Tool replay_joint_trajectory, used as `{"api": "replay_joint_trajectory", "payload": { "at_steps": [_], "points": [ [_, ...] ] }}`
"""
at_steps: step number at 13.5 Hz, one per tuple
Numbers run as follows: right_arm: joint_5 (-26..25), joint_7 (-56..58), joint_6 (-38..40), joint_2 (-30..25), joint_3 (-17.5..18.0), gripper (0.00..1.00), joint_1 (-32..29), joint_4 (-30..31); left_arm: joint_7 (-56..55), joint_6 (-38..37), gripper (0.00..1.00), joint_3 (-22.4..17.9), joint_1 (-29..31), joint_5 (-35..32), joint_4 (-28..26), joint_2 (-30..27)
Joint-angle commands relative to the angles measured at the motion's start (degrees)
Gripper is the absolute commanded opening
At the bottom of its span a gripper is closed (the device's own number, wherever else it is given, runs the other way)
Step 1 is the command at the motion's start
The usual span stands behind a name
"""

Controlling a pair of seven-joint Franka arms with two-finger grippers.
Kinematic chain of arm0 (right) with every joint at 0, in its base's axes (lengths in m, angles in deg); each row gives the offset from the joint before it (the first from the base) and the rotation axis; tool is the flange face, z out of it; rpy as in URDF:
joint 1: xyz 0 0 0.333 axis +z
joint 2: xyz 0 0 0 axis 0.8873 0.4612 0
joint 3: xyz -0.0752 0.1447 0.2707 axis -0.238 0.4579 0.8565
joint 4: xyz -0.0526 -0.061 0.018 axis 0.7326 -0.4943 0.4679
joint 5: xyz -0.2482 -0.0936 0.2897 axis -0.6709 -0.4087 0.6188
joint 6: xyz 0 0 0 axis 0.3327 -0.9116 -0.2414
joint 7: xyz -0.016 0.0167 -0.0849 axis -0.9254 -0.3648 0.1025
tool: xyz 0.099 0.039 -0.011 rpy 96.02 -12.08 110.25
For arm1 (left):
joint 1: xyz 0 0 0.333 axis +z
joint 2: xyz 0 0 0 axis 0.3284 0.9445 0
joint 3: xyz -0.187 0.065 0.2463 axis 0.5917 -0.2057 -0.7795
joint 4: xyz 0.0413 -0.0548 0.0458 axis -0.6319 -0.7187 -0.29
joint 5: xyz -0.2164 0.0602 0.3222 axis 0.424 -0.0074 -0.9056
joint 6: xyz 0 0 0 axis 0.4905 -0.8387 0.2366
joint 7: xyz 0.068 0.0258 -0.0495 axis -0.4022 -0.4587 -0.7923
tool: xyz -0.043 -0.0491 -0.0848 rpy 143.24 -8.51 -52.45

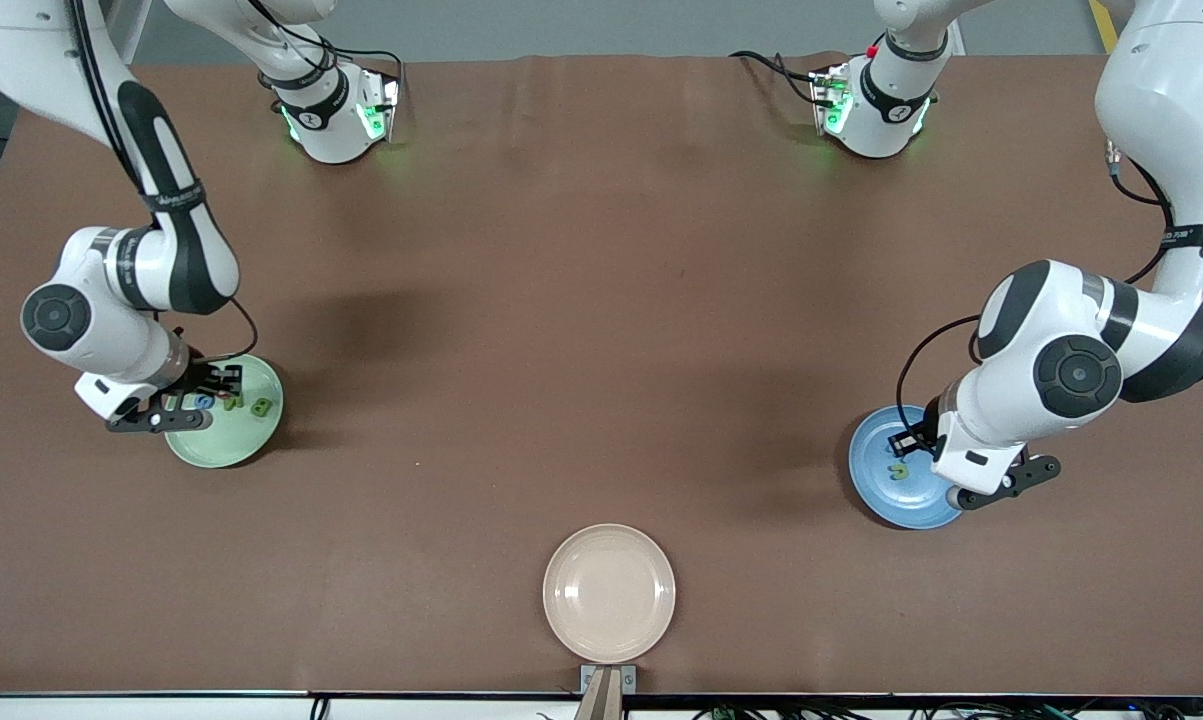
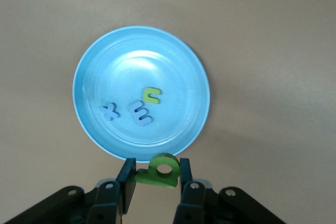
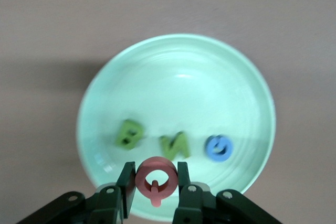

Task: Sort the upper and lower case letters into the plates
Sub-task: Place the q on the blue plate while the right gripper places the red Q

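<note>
Red Q (image 3: 155, 179) is hanging clenched in the right gripper (image 3: 155, 182) over the green plate (image 3: 252, 82); the left gripper (image 2: 157, 174) is gripping a green letter (image 2: 160, 170) over the blue plate (image 2: 94, 61), both poised for dropping.

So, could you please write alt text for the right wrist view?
The right gripper holds a chunky red toy letter Q over the rim of a round light green plate. In the plate lie a green letter B, a green letter N and a blue letter G.

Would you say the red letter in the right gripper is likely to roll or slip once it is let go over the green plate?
Probably stiff: the red letter keeps its shape between the right gripper fingers. Its ring outline might roll on edge, though the light green plate has a rim that should contain it.
</note>
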Motion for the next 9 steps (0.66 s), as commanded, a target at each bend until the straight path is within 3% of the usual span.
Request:
{"api": "replay_joint_trajectory", "payload": {
  "at_steps": [1,5,9],
  "points": [
    [-0.48,0.47,0.55,5.12,1.21,0.14,-2.17,-6.06,0.29,0.75,0.00,0.60,0.57,-0.06,-2.71,-2.06],
    [-0.04,0.30,0.46,9.43,1.30,0.16,-3.05,-10.55,0.28,5.48,0.00,0.60,2.67,-1.20,-9.72,-5.21],
    [2.23,0.38,0.46,12.52,1.47,0.19,-3.76,-13.19,0.11,10.57,0.00,0.51,5.13,-1.20,-14.04,-4.79]
  ]
}}
